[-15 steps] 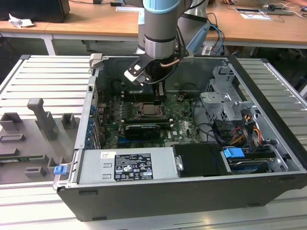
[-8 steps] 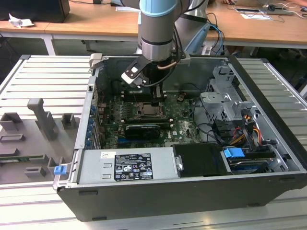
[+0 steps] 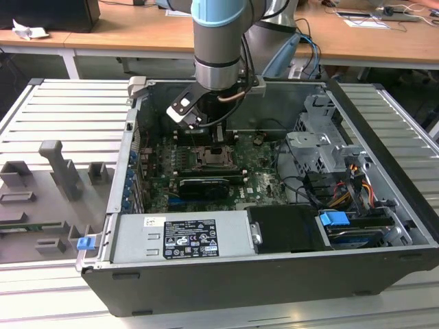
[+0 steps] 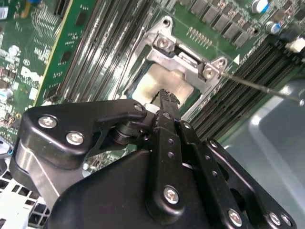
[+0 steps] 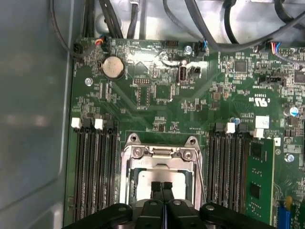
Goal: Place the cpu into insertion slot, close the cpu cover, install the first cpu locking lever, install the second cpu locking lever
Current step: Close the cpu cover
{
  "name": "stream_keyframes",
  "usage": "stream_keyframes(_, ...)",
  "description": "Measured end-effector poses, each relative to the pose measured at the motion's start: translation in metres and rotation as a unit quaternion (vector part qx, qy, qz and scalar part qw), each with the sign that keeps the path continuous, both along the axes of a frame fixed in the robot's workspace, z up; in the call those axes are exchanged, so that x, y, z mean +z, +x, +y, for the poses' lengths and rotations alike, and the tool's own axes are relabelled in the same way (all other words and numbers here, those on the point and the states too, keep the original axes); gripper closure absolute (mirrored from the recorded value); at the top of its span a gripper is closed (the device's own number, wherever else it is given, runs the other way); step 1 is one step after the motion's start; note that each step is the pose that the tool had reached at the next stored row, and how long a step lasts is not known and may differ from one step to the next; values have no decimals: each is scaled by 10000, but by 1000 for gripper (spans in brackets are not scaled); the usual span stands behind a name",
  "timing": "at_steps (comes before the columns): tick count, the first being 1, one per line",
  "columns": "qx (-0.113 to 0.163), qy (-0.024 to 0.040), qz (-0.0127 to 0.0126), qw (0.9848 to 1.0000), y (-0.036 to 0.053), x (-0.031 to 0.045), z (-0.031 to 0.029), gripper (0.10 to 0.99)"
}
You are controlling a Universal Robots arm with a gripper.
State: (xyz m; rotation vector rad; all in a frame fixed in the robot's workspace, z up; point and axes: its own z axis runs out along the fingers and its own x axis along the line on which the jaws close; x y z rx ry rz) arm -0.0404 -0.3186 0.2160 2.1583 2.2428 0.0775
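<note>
Jaws of gripper (image 5: 162, 187) pressed together, holding nothing; tips just above cpu (image 5: 143, 181). It sits in slot (image 3: 216, 159), cover frame (image 5: 162, 163) around it. Thin lever rod (image 4: 267, 89) unlatched. Likely best: push straight down, light, centred.

I am seeing a black label (image 3: 188, 236) with white print and small marks, sitting on the grey power supply housing (image 3: 230, 240) in the exterior view. Its lines are too small for me to be making out. In the first wrist view, white lettering (image 5: 260, 101) is lying on the green circuit board (image 5: 143, 62). More white letters (image 4: 26, 76) are showing on green board in the second wrist view. There, a small white triangle (image 4: 237, 58) is sitting just beside a corner of the cpu cover (image 4: 183, 55).
</note>
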Motion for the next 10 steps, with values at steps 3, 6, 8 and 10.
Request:
stream_keyframes(3,4,9,-2,10000,-44,-6,-6,980)
stream_keyframes(6,7,9,-1,10000,-104,-6,-7,980)
stream_keyframes(8,7,10,-1,10000,-148,-10,-6,980)
stream_keyframes(10,10,9,-1,10000,-185,-35,-6,980)
